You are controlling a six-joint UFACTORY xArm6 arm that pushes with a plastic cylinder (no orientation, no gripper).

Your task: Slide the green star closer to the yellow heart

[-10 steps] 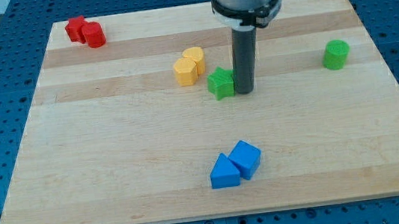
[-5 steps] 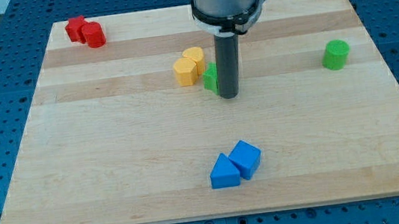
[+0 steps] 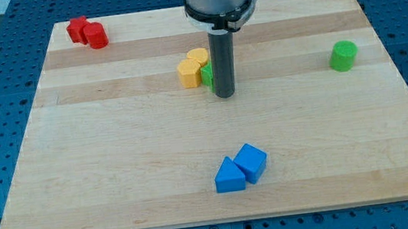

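The green star (image 3: 207, 75) is mostly hidden behind my rod; only a sliver shows at the rod's left side, touching the two yellow blocks. The yellow heart (image 3: 198, 58) sits just above and left of it, with a yellow hexagon-like block (image 3: 189, 74) touching it at the lower left. My tip (image 3: 224, 94) rests on the board just right of and below the green star, pressed against it.
A green cylinder (image 3: 344, 55) stands at the view's right. Two red blocks (image 3: 87, 32) sit at the top left corner. A blue triangle (image 3: 229, 176) and a blue cube (image 3: 252, 161) touch each other near the bottom centre. The wooden board (image 3: 117, 163) lies on a blue pegboard.
My tip has moved left, pushing the green star left until it meets the yellow blocks. The other blocks have not moved.
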